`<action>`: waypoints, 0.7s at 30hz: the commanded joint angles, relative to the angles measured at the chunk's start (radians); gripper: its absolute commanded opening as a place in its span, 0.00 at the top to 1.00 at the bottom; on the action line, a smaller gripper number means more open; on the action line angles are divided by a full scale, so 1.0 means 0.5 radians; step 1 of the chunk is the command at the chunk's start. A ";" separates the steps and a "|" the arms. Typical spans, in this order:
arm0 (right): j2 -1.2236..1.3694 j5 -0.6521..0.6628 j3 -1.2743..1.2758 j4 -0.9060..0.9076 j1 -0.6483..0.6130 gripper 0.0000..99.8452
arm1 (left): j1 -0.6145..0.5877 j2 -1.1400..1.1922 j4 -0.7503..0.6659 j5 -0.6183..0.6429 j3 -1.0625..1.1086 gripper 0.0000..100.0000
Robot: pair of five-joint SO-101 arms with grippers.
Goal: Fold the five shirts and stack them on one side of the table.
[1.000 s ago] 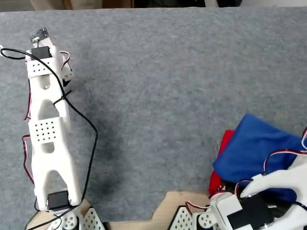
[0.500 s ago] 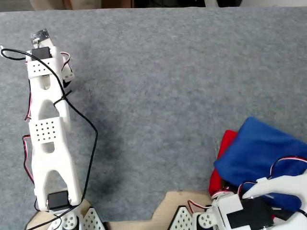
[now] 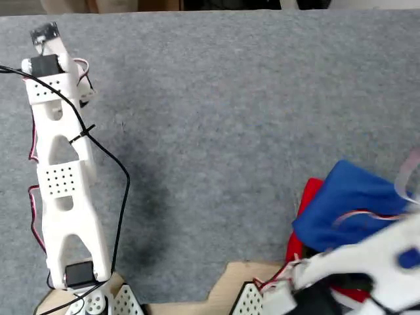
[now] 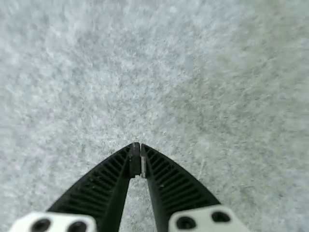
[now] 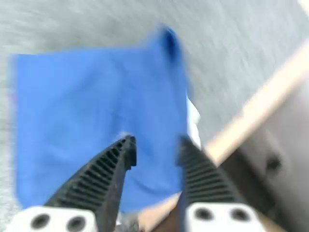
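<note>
Grey felt cover (image 3: 230, 131) over the whole table, with a wooden edge (image 3: 239, 270) at the bottom centre of the high view.

Compared with half a second ago:
- Left arm (image 3: 59, 177) shifted toward the upper left corner of the frame, tip now closer to the top edge, black cable (image 3: 111, 164) carried along with it.
- Right arm (image 3: 367, 275) swung across the lower right corner, smeared by motion, now covering the lower edge of the blue shirt (image 3: 348, 203).
- Blue shirt itself in the same spot as before: folded, at lower right, lying on a red shirt (image 3: 307, 197) with a red strip showing along its left side.

Left gripper (image 4: 136, 159) closed completely, tips touching, nothing between them, just above bare felt. Right gripper (image 5: 155, 145) parted by a narrow gap, nothing between the tips, hanging over the blue shirt. White patch (image 5: 193, 113) just past the shirt's edge in the right wrist view, too blurred to identify.

Small grey plate (image 3: 44, 31) at the left arm's tip, any print on it too small to read.
</note>
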 commanded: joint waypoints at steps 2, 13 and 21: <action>-0.275 -0.341 0.041 0.012 -0.882 0.96 | -0.089 -0.508 0.028 -0.080 0.144 0.98; -0.321 -0.666 0.480 -0.512 -2.024 1.00 | 0.003 -2.312 -0.009 -0.206 2.289 0.98; -0.539 -0.466 1.171 -0.816 -2.094 1.00 | -0.117 -3.540 -0.908 -0.543 3.903 0.98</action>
